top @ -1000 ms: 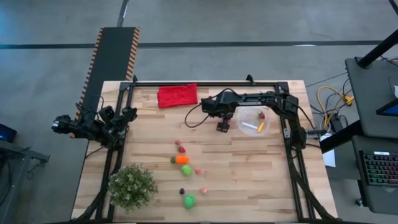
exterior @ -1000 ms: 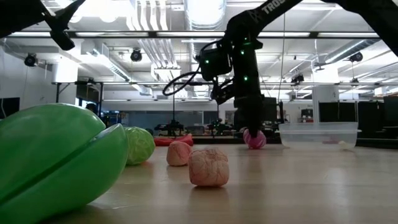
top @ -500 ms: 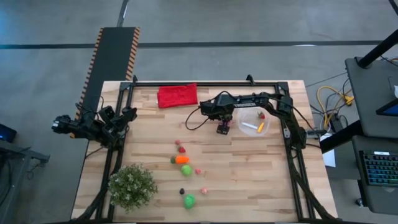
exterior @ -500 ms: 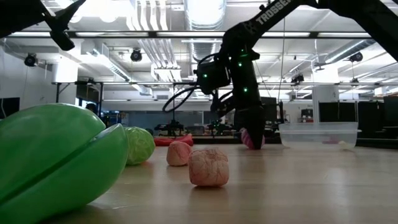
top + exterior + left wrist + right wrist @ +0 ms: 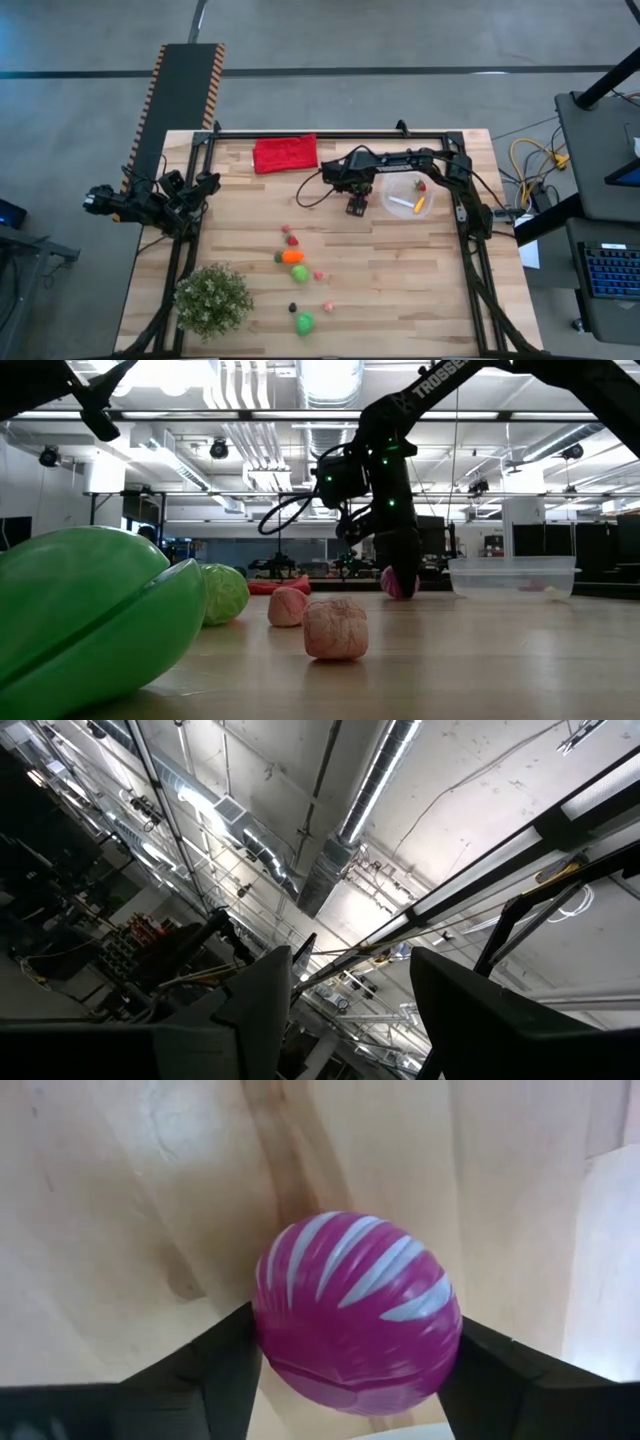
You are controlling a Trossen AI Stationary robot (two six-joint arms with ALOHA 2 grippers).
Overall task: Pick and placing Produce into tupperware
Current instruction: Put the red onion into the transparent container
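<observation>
A magenta toy piece with pale stripes sits on the wooden table just left of the tupperware, a clear round tub holding a yellow, a white and a red piece. My right gripper points straight down over the magenta piece and is shut on it. More produce lies scattered mid-table: a red piece, an orange one, green ones and small pink ones. My left gripper stands open at the table's left edge, pointing up at the ceiling. My right gripper pinches the magenta piece between its two fingers, which meet its two opposite sides at about its widest part. The fingers come from above, pointing down. In the low view the piece shows at table level, half hidden behind a finger.
A bushy green potted plant stands at the near left. A red cloth lies at the far edge. A dark frame runs around the table. In the low view a big green piece fills the near left.
My right gripper has sunk a little onto the magenta piece and its fingers have come in against its sides. In the low view the piece, earlier showing round beside the finger, is now half hidden and sits slightly farther left.
</observation>
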